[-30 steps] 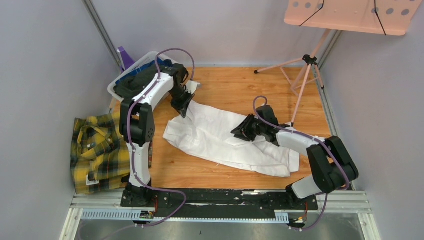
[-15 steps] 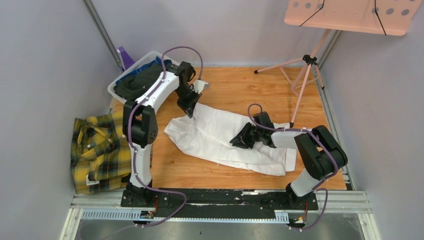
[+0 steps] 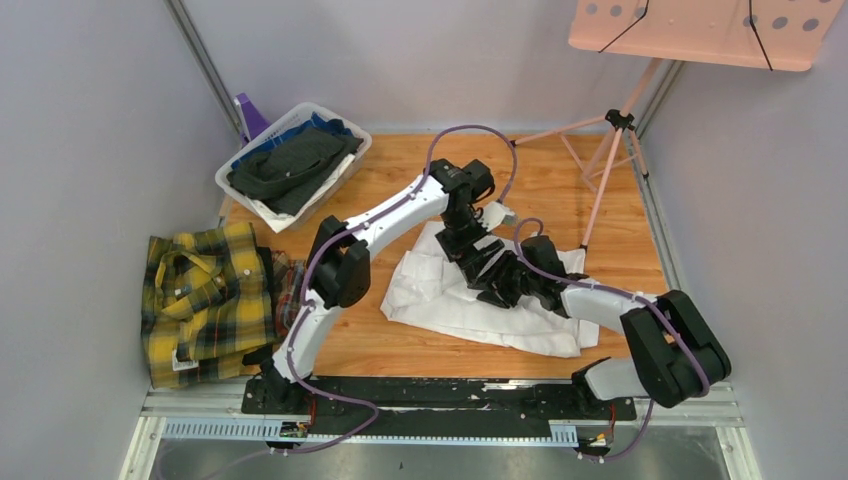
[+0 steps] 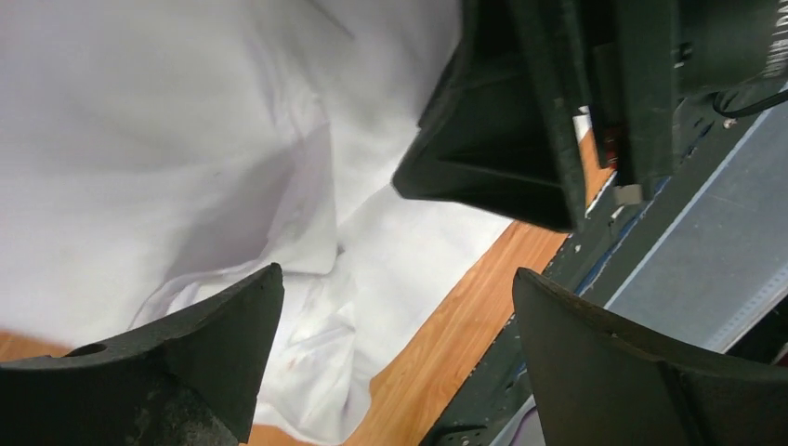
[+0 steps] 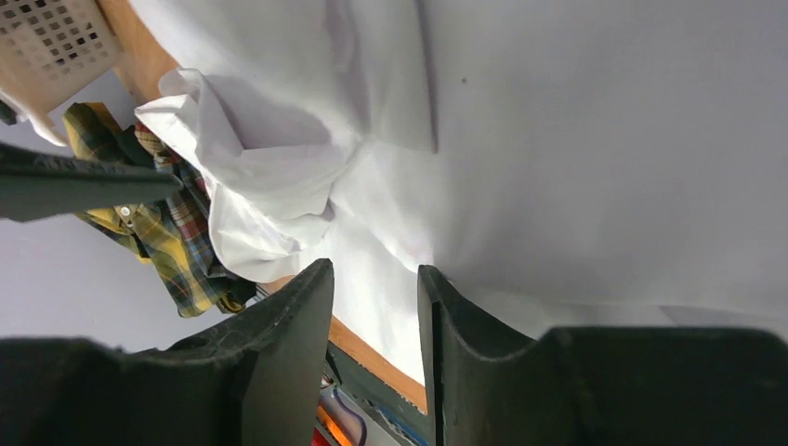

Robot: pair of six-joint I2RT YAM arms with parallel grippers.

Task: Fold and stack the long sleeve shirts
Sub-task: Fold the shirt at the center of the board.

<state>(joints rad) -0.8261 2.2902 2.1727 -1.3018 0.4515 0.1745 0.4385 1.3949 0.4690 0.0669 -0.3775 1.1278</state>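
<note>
The white long sleeve shirt lies bunched across the middle of the wooden table, its left part drawn in toward the centre. My left gripper hovers over the shirt's middle. In the left wrist view it is open wide, with only cloth and table below. My right gripper sits right beside it on the shirt. Its fingers stand a narrow gap apart, nothing pinched between them, over white cloth. The yellow plaid shirt lies folded at the left edge.
A white basket of dark clothes stands at the back left. A pink music stand rises at the back right. The black mounting rail runs along the near edge. The two grippers are nearly touching.
My left arm swung right from the shirt's far-left corner to its middle, dragging that part inward, then opened and let go. The right gripper's jaws widened slightly.
</note>
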